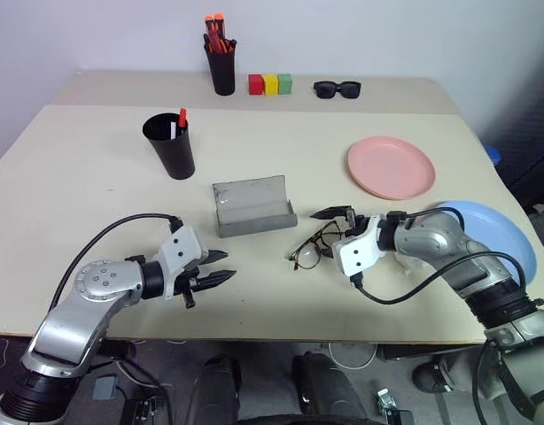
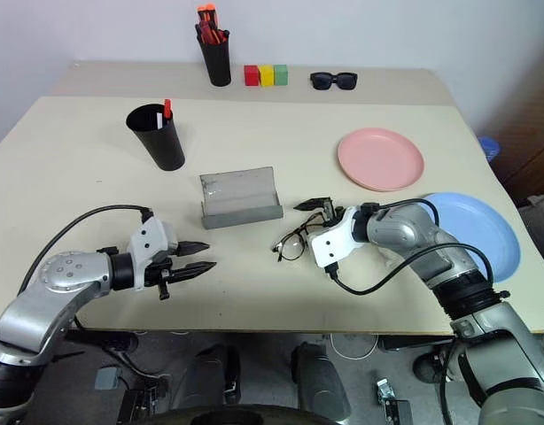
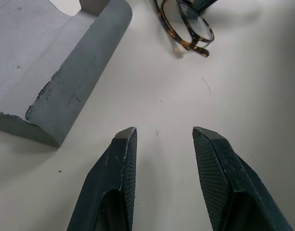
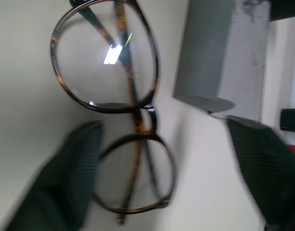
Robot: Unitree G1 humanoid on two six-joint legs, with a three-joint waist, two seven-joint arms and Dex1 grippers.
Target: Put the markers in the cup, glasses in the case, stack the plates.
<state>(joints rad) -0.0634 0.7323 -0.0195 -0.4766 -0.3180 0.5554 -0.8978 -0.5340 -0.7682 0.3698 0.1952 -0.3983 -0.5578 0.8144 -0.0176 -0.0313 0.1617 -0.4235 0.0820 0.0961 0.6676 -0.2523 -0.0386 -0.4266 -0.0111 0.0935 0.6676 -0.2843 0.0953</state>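
No readable text

No lettering, label, brand, number or sign can be made out on any object or surface here.

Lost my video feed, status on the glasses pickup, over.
Right gripper open, straddling the glasses on the table. Left gripper open, empty. Case open beside them. Nothing blocking.
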